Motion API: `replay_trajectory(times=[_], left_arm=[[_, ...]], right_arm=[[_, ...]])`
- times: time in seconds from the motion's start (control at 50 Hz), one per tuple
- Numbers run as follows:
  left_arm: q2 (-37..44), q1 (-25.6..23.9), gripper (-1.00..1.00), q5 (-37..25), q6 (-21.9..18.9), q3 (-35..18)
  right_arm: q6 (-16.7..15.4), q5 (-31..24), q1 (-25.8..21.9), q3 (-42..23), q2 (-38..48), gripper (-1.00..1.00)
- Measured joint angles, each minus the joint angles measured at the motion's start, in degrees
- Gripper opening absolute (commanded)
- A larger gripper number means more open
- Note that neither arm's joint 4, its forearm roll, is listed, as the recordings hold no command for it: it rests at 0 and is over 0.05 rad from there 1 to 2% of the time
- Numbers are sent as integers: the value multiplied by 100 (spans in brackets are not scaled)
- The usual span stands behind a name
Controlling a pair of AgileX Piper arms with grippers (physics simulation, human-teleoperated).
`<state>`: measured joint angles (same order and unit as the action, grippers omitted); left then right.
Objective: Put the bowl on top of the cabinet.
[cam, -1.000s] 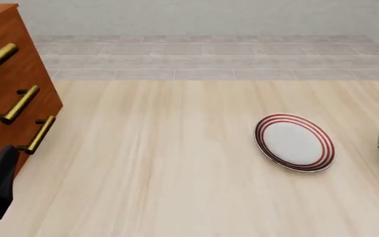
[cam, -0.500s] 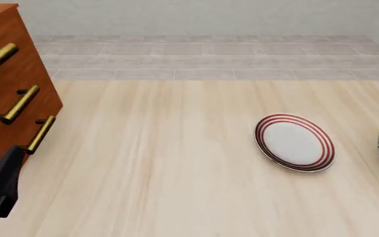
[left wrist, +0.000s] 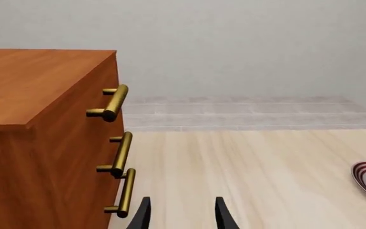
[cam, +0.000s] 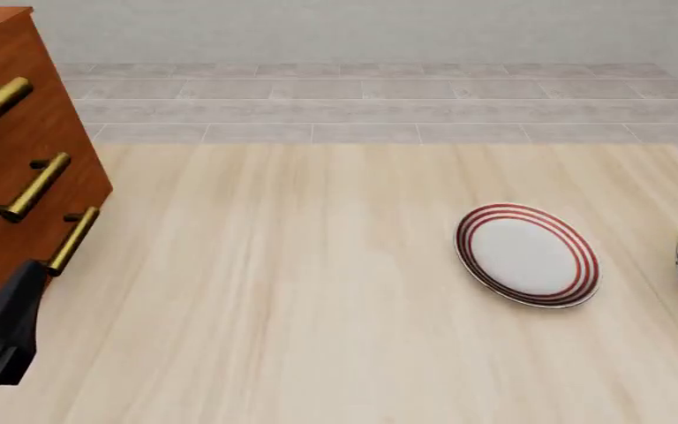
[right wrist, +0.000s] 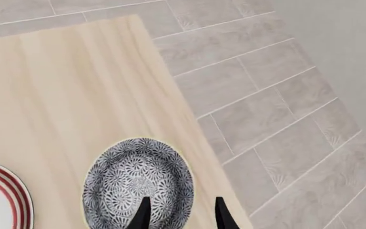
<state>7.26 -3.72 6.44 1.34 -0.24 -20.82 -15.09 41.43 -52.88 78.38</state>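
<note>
Pale table (cam: 315, 291), unlabelled bowl (right wrist: 138, 181)

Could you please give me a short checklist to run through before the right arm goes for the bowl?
1. Bowl upright on the table, nothing inside it: ok.
2. Right gripper open and holding nothing, with its fingertips over the bowl's near rim: ok.
3. Bowl's distance from the table edge: not ok, it sits close to the edge in the right wrist view, so a nudge could tip it off.
4. Plate apart from the bowl: ok.
5. Cabinet top bare where the left wrist view shows it: ok.
6. Left gripper open and holding nothing, low beside the cabinet front: ok.
</note>
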Motion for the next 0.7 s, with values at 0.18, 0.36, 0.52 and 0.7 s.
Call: replay_trajectory(times=[0.18, 0.36, 0.52, 0.7], left_arm=[[39, 0, 100, 37, -10, 6], [49, 6, 100, 49, -21, 11], [45, 15, 100, 42, -30, 12], [27, 22, 100, 21, -38, 12]], right_arm=[[26, 82, 86, -117, 362, 100], [63, 160, 154, -206, 698, 100], [74, 257, 225, -249, 1010, 100], [78, 354, 318, -321, 1363, 100]])
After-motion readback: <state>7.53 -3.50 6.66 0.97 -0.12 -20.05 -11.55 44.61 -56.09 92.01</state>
